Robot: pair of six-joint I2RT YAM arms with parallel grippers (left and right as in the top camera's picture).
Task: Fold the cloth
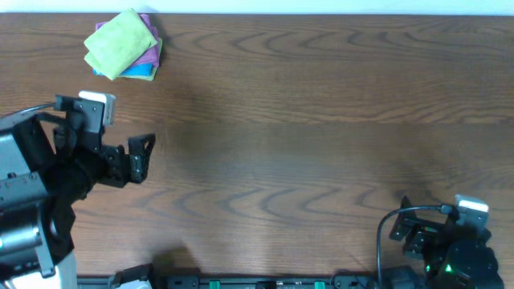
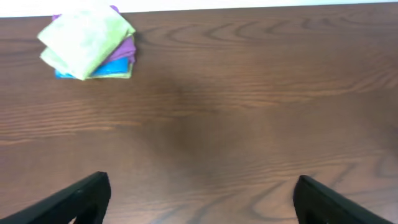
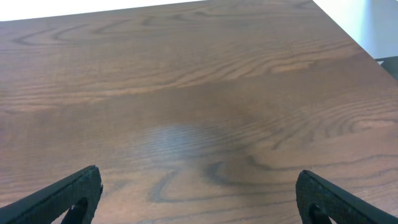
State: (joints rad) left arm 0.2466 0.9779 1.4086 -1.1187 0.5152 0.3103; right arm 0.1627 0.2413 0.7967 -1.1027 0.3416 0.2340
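As cloth [image 1: 120,42] lies folded, atop coloured stack [image 1: 152,57]

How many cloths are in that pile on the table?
4 visible, stacked in the far left corner: lime-green folded microfibre cloth on top, purple folded cloth beneath it, blue folded cloth below that, another green cloth lowest. Others may be hidden within the pile.

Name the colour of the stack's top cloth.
The cloth is lime green, clearest in the overhead view.

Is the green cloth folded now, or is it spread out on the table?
Folded: the green cloth is a compact thick square lying on the purple cloth and blue cloth.
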